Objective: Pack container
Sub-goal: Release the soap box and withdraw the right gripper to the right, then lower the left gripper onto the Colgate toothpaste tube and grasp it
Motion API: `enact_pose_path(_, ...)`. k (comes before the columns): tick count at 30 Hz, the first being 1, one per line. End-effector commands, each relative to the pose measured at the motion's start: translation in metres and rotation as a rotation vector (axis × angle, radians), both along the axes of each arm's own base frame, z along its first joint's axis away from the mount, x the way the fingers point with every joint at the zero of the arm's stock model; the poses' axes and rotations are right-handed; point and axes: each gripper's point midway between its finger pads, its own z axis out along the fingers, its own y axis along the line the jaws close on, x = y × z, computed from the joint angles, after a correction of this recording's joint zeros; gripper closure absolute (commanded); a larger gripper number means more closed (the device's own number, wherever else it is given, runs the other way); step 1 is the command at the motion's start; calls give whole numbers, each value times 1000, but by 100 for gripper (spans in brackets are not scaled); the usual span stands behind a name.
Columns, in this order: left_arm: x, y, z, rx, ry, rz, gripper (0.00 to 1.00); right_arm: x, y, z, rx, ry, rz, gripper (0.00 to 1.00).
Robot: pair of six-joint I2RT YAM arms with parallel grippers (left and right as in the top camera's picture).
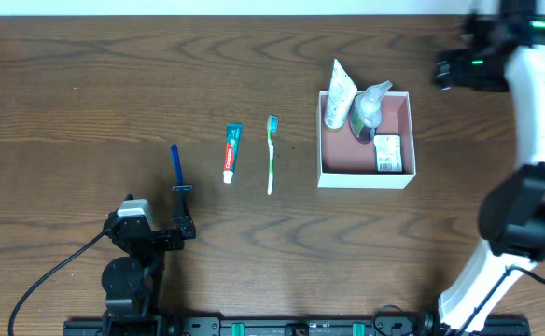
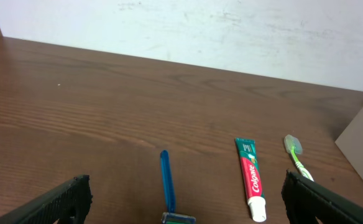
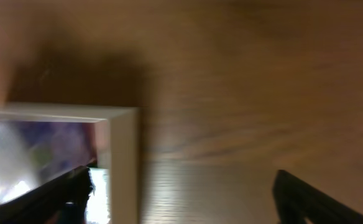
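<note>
The dark wood-grain table [image 1: 86, 75] is carrying a blue plastic razor [image 1: 175, 163], red-and-white toothpaste tube [image 1: 231, 151] and green toothbrush [image 1: 272, 154] side by side, with a white-walled square cardboard box [image 1: 366, 180] sitting right of them.

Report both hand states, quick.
Left hand: open, holding nothing.
Right hand: open, holding nothing.

White letters spell "Colgate" along the red part of the toothpaste tube [image 2: 251, 178] on the table [image 2: 107, 112]. Print on the packet [image 1: 387, 154] in the box [image 1: 366, 180] is too small to read.
</note>
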Motion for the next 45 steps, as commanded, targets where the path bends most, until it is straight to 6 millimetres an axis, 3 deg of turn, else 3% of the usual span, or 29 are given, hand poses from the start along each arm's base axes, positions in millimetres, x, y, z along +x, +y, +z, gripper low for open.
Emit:
enact_pose_path(1,-1,-2,-14,11,40,-13,2,-15,-45,10,21,-9,-188,1)
enact_pose_path(6,-1,-2,-14,11,40,-13,2,-44,-71,-19,73,92,-339,1)
enact_pose_path(12,-1,-2,-14,10,40,-13,2,-54,-66,-46,87,146,-344,1)
enact_pose_path(30,0,-3,-11,-13,26,-18,2,-52,-66,-47,84,138,-340,1)
enact_pose_path(33,3,-7,11,-43,-61,-36,2,-52,-66,-47,84,138,-340,1)
enact_pose_path(36,2,-32,49,-49,-216,-186,2,-52,-66,-47,84,138,-340,1)
enact_pose_path(39,-4,-46,76,-45,-296,-273,2,-52,-66,-47,84,138,-340,1)
enact_pose_path(45,15,-48,102,-62,-81,-281,2,-52,-66,-47,84,138,-340,1)
